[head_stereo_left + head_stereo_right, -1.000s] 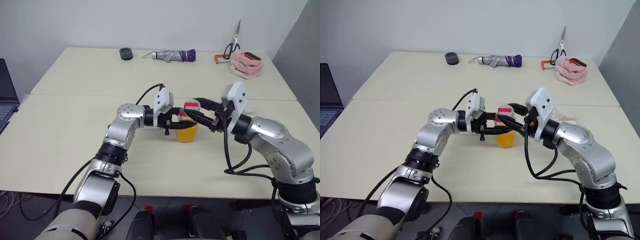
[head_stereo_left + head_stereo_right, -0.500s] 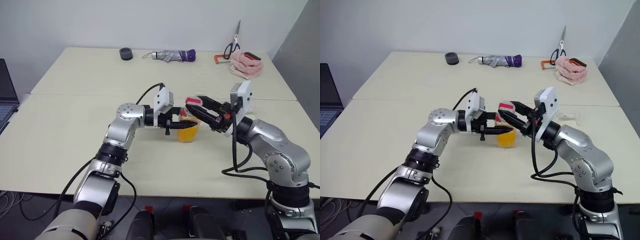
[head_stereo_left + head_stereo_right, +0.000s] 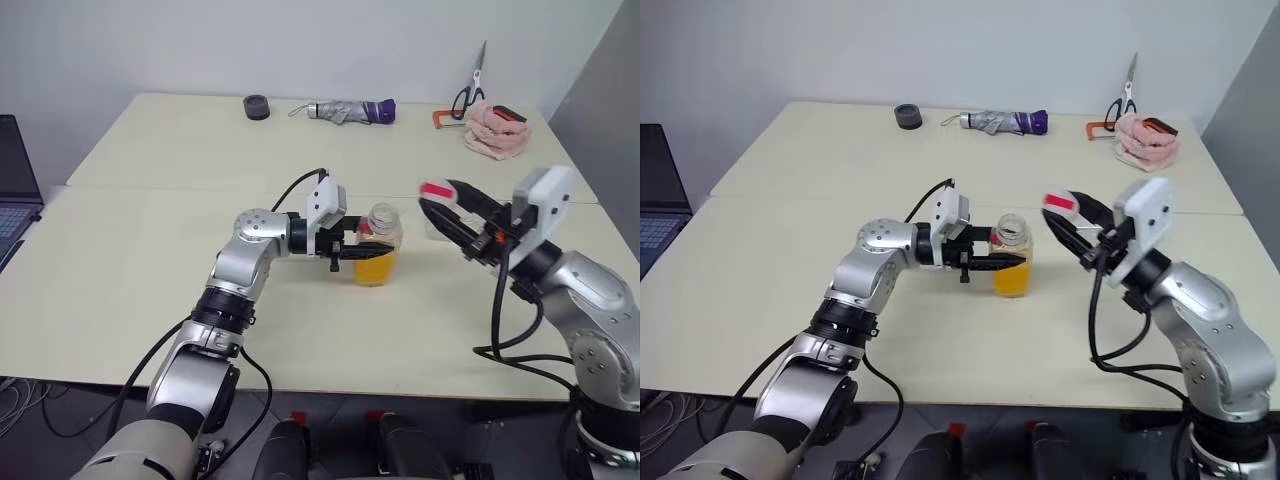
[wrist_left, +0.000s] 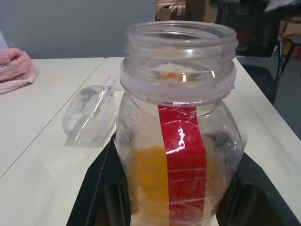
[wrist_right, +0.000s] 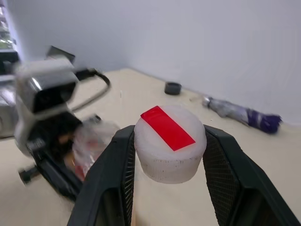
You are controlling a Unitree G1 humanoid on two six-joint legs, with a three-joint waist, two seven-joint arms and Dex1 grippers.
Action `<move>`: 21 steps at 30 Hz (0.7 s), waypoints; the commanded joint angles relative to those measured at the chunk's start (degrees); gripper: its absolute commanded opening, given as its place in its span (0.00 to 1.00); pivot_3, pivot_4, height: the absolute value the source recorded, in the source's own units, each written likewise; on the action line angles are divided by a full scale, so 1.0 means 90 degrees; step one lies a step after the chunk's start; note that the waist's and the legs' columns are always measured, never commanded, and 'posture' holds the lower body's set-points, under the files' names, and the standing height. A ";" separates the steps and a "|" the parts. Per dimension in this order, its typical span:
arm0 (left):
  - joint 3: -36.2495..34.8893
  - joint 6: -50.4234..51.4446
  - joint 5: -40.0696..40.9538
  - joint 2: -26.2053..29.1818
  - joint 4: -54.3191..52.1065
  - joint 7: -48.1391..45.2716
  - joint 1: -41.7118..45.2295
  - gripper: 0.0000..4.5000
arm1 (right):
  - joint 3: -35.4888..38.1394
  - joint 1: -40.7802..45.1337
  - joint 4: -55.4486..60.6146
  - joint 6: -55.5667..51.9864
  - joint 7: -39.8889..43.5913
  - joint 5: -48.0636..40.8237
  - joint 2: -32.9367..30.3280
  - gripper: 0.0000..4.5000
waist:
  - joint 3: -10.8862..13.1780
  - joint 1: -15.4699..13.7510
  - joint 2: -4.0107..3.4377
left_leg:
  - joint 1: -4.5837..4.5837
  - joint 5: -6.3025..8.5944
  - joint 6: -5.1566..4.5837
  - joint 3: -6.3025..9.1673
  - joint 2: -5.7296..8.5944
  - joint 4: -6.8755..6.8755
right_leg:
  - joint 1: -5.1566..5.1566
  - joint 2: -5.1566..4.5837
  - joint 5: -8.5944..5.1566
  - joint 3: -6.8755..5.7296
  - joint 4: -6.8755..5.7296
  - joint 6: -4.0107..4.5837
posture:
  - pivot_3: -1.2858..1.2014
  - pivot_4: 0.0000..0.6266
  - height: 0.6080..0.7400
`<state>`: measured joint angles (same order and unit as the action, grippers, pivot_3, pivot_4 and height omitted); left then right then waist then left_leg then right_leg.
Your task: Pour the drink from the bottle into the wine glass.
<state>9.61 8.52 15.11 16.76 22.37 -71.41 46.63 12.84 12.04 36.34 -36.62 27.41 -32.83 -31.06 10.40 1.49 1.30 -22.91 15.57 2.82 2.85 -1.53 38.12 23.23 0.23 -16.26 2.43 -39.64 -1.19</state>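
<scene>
Orange drink (image 3: 374, 266): I saw it low in the bottle (image 4: 181, 141), uncapped, standing mid-table.
Left gripper (image 3: 358, 250): fingers clamped on bottle.
Right gripper (image 5: 169, 155): I held the cap (image 5: 170, 142), aloft right of the bottle.
Wine glass (image 4: 89, 114): lying beyond bottle.

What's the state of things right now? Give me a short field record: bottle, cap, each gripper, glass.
bottle: upright on the table, mouth open, bottle about half full of orange drink
cap: off the bottle, cap white with a red strip on top
left gripper: left gripper shut on the bottle's body
right gripper: right gripper shut on the cap, held clear to the right of the bottle
wine glass: wine glass lying on its side on the table beyond the bottle, empty
</scene>
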 commanded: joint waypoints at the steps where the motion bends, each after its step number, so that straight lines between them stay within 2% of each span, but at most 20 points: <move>1: -0.0127 -0.0040 0.0141 -0.0035 -0.0290 0.0089 0.0057 0.38 | 0.0383 -0.1018 -0.0199 0.0477 -0.0081 0.0484 -0.0013 0.38 | 0.0000 -0.0003 0.0000 | 0.0000 0.0000 0.0000 0.0003 0.0000 -0.0002 | -0.0001 0.0000 0.0000 -0.0002 0.0001 0.0000 | 0.52 0.24 1.00; 3: -0.0156 -0.0027 0.0156 -0.0030 -0.0280 0.0126 0.0064 0.38 | 0.0222 -0.1549 -0.0800 0.0988 -0.0316 0.1139 0.0093 0.38 | 0.0000 0.0005 0.0000 | 0.0001 0.0000 -0.0001 0.0002 0.0000 -0.0003 | -0.0002 0.0002 0.0000 -0.0001 0.0005 -0.0001 | 0.52 0.24 1.00; 7: -0.0187 -0.0009 0.0168 -0.0032 -0.0266 0.0181 0.0073 0.38 | -0.0032 -0.1804 -0.1744 0.1531 -0.0569 0.1802 0.0328 0.38 | 0.0000 0.0068 -0.0001 | 0.0014 0.0000 0.0000 -0.0017 -0.0001 0.0000 | -0.0001 0.0004 0.0000 0.0018 -0.0011 -0.0001 | 0.52 0.24 1.00; 9: -0.0194 0.0006 0.0173 -0.0024 -0.0292 0.0189 0.0059 0.38 | -0.0098 -0.1860 -0.2037 0.1763 -0.0561 0.1958 0.0419 0.55 | -0.0001 0.0077 -0.0002 | 0.0025 0.0000 0.0000 -0.0018 -0.0006 -0.0002 | -0.0001 0.0014 -0.0002 0.0024 -0.0023 0.0000 | 0.52 0.24 1.00; 10: -0.0201 0.0017 0.0177 -0.0012 -0.0315 0.0195 0.0043 0.38 | -0.0091 -0.1876 -0.2116 0.1805 -0.0568 0.1956 0.0473 0.60 | -0.0001 0.0074 -0.0002 | 0.0026 0.0000 0.0000 -0.0013 -0.0009 -0.0002 | -0.0001 0.0019 -0.0003 0.0021 -0.0025 0.0002 | 0.52 0.24 1.00; 15: -0.0261 0.0093 0.0198 0.0065 -0.0423 0.0309 -0.0036 0.38 | 0.0180 -0.1980 -0.2130 0.1722 -0.0425 0.1637 0.0580 0.99 | -0.0001 0.0053 -0.0004 | 0.0024 0.0000 0.0000 -0.0008 -0.0011 -0.0002 | -0.0001 0.0021 -0.0005 0.0018 -0.0029 0.0006 | 0.52 0.24 1.00; 21: -0.0419 0.0160 0.0197 0.0156 -0.0505 0.0586 -0.0148 0.38 | 0.0537 -0.2303 -0.1765 0.1438 0.0135 0.1100 0.0221 1.00 | -0.0001 0.0022 -0.0004 | 0.0021 0.0000 0.0000 -0.0008 -0.0010 0.0000 | -0.0002 0.0018 -0.0005 0.0016 -0.0027 0.0006 | 0.52 0.24 1.00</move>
<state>7.41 10.16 15.34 17.97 20.71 -67.06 44.93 15.68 -8.52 17.46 -23.31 27.07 -21.02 -28.21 10.39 1.69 1.26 -22.72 15.57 2.82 2.77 -1.62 38.11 23.22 0.39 -16.30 2.58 -39.88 -1.14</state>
